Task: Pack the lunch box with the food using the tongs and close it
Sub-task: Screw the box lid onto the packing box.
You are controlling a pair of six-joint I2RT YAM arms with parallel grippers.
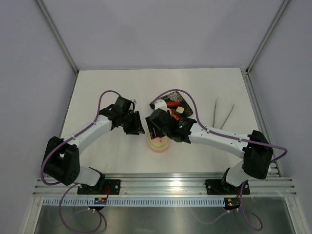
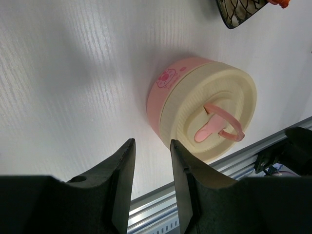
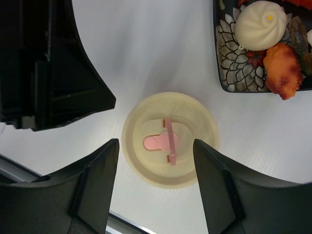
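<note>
Sitting closed on the table (image 1: pixel 112 87) near its front edge, the lunch box (image 2: pixel 168 97) has its cream lid (image 3: pixel 141 117) on, pink handle up. The right fingers (image 3: pixel 95 190) are spread wide and hang directly over it, one on each side of the lid, with the handle in the gap between them. From the right wrist view I cannot tell whether they touch the rim. Nothing is pinched.

The left fingers (image 2: pixel 122 180) stand slightly apart with only bare table between them. They are raised above the table, just beside the box's pink wall on its left. The nearer tip is well above the base, apart from the box.

Just behind the box lies a black patterned tray (image 3: pixel 229 58) holding the food: a white bun (image 3: pixel 261 24), an orange piece (image 3: pixel 282 70), a red sausage (image 1: pixel 173 104) and a pale cube (image 1: pixel 181 110). The tongs (image 1: pixel 228 116) lie on the table well to the right of the tray, apart from both arms.

In the top view the right gripper covers only the back part of the box and part of the tray's near corner. The right arm (image 1: pixel 219 139) bends at an elbow near the table's right edge, its forearm stretching left to the centre and its wrist pointing down. The left arm (image 1: pixel 92 129) folds at an elbow on the left and angles up and right, its wrist tilted toward the box.
</note>
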